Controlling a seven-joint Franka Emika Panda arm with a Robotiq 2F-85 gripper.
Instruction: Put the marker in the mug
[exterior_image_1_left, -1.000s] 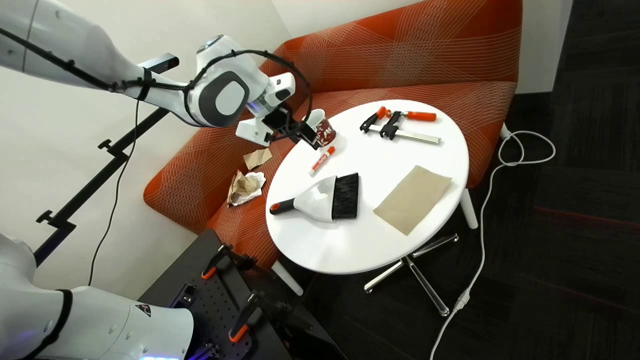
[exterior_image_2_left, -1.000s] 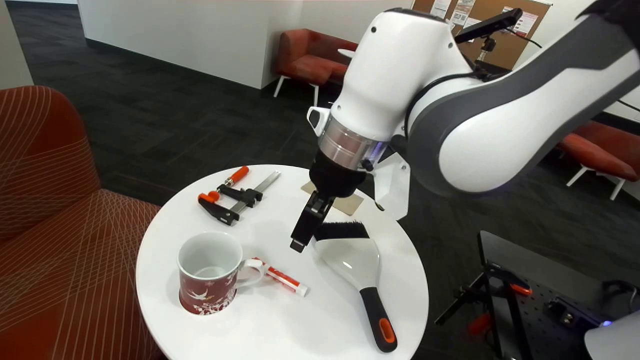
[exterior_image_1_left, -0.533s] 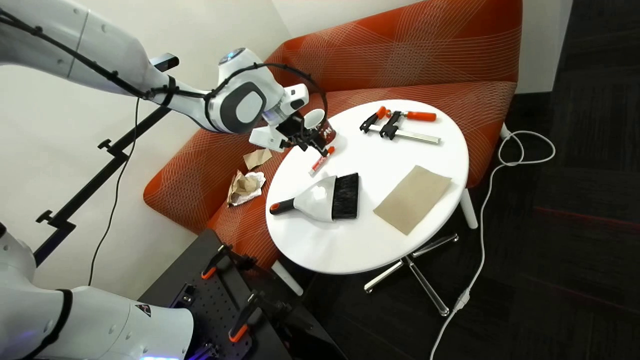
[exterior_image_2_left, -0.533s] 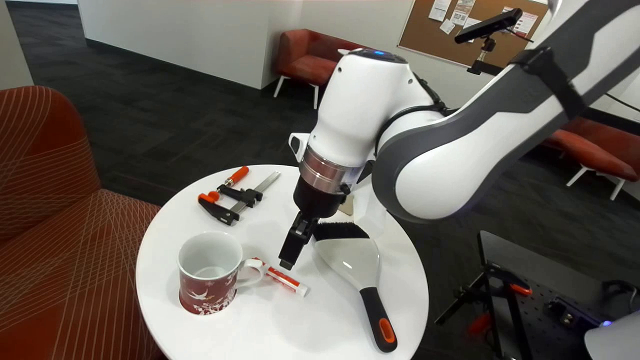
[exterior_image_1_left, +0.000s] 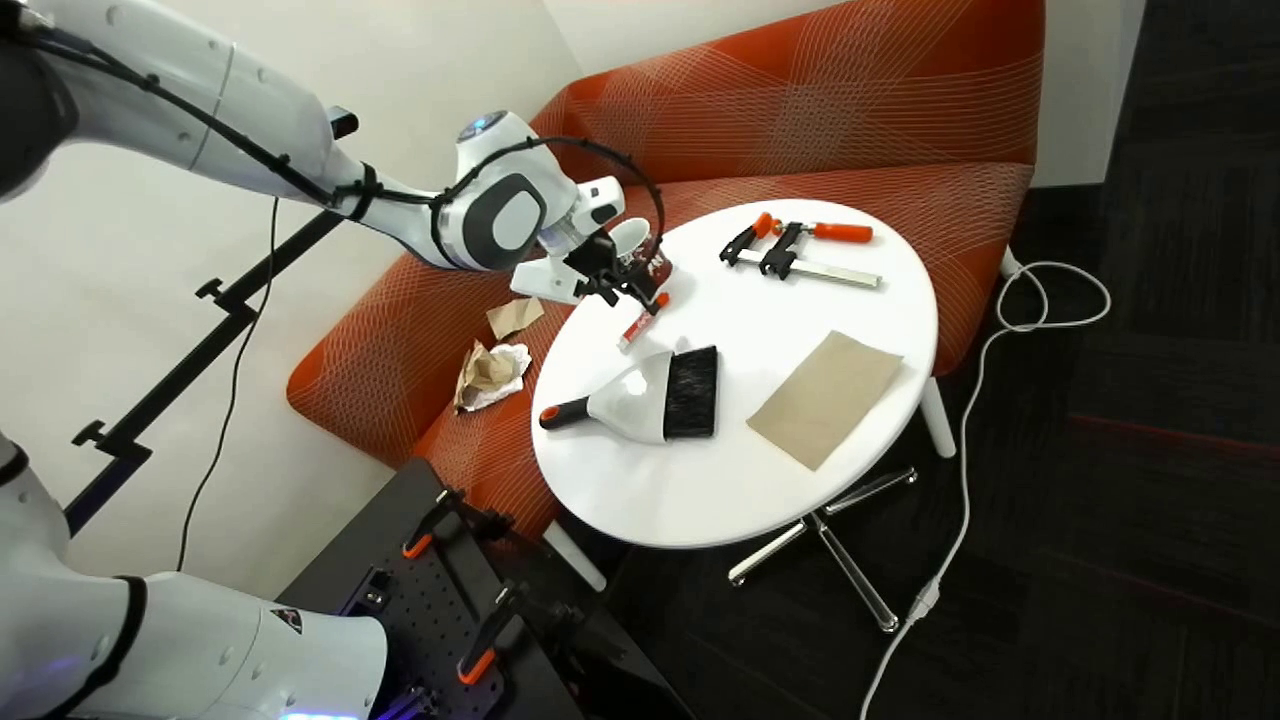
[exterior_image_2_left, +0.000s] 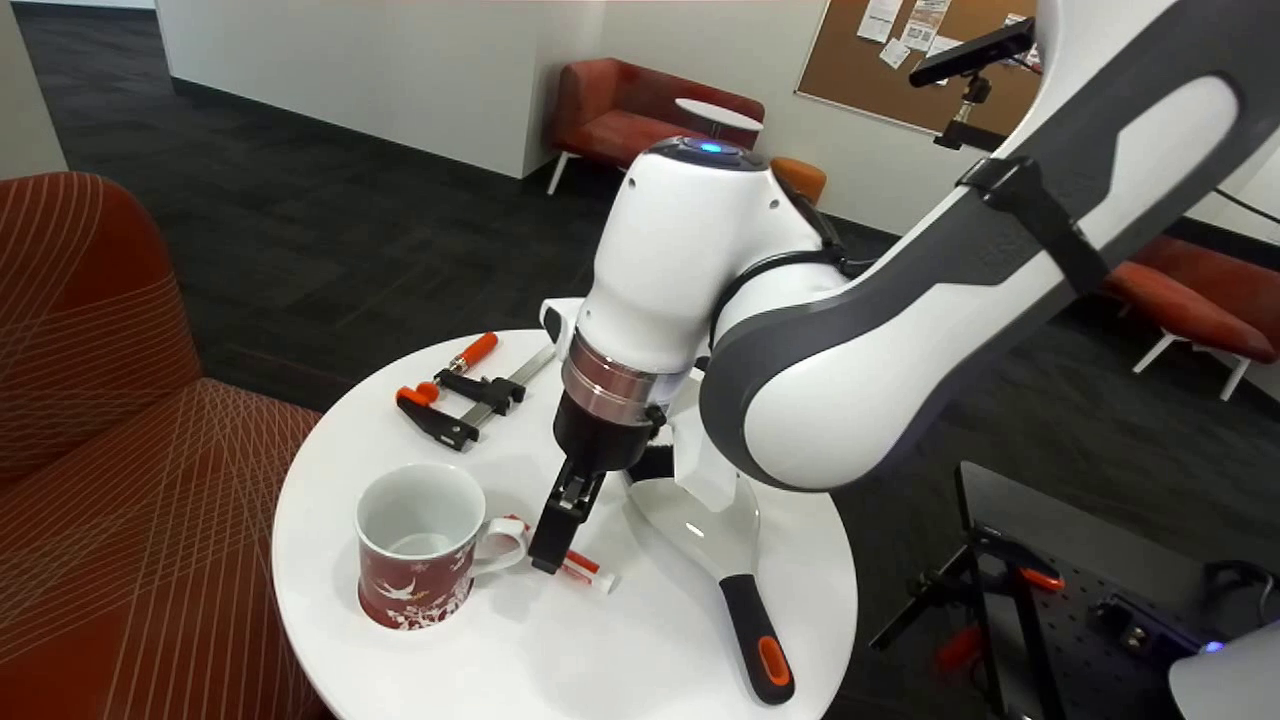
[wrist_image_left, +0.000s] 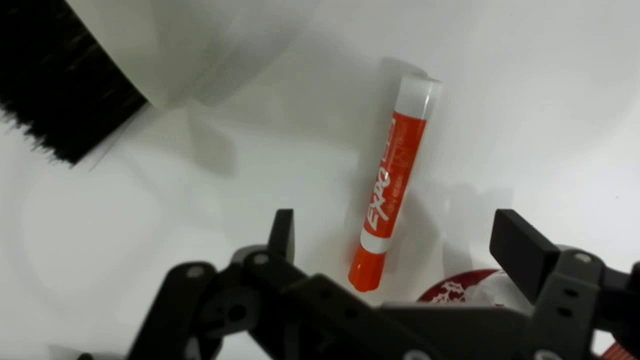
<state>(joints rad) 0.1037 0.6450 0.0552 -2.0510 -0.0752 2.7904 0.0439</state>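
In the upper left of the wrist view, a black-bristled brush (wrist_image_left: 60, 85) is being carried by the white counter (wrist_image_left: 125, 225), well apart from the claw (wrist_image_left: 397, 230). Further right, below centre, one of the claw's fingers (wrist_image_left: 284, 227) is being shown; the claw is being held spread, with nothing pinched. At the centre, the marker (wrist_image_left: 394, 175), lying on the counter, is being framed by both fingers, its larger part lying above them in the picture. Its long axis is running steeply upward, leaning right at the top, the red cap lowermost. The closing line is thus being crossed almost squarely, so a pinch across the barrel is being judged suitable. The height of the fingers over it is a few centimetres. At lower right, the mug (wrist_image_left: 450, 289) is being partly covered by the other finger, and is being judged at risk of a nudge.
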